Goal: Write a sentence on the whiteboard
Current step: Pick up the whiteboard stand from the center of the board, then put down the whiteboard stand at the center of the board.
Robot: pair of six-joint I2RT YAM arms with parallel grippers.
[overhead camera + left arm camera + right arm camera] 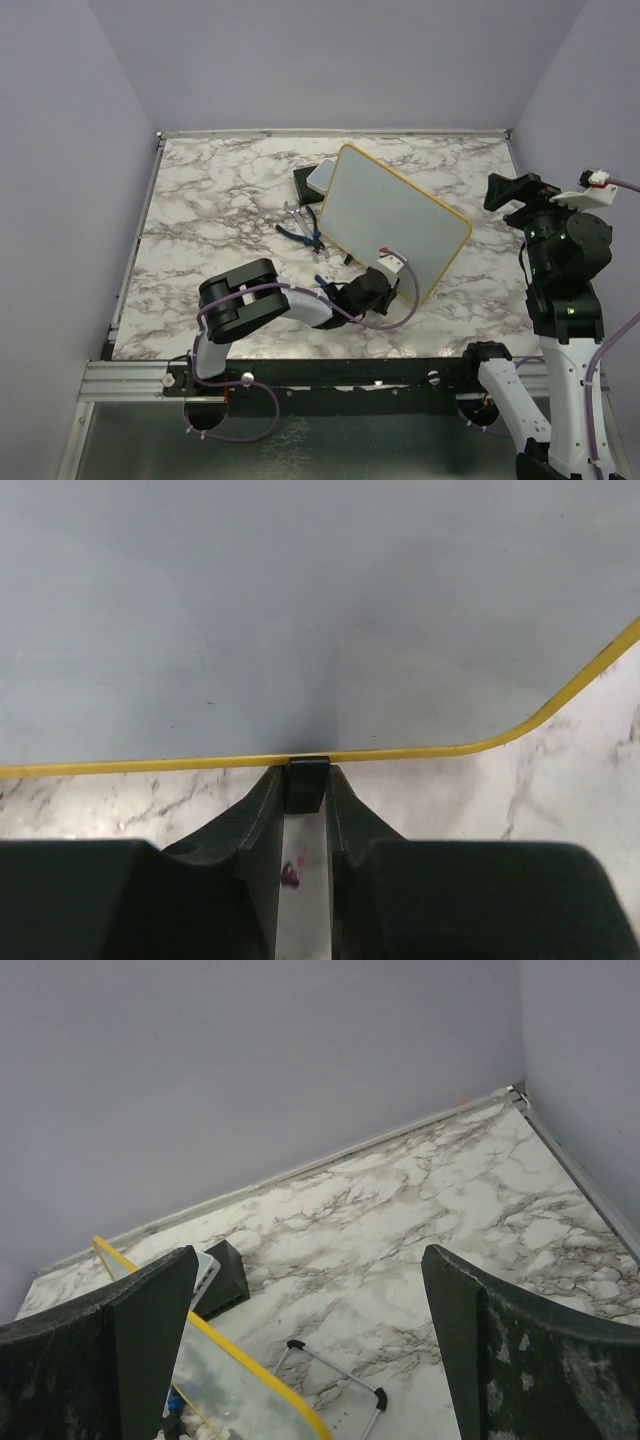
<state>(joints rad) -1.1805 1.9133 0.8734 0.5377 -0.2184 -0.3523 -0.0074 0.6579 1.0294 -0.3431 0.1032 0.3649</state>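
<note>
Narrowly closed, the left gripper [306,776] pinches a small black foot [307,792] on the whiteboard's [300,610] yellow near edge. The board stands tilted mid-counter [200,200]. Off to its right, the right gripper [308,1260] hangs wide open, well apart.

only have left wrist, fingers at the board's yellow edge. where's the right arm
Observer: The right gripper is held high at the right side of the table, open and empty, apart from the whiteboard.
Operator: anything lying near the board
Observer: A blue-handled tool lies on the table by its left edge.
Operator: anything behind it
Observer: A small grey-and-black box sits at its far left corner.
</note>
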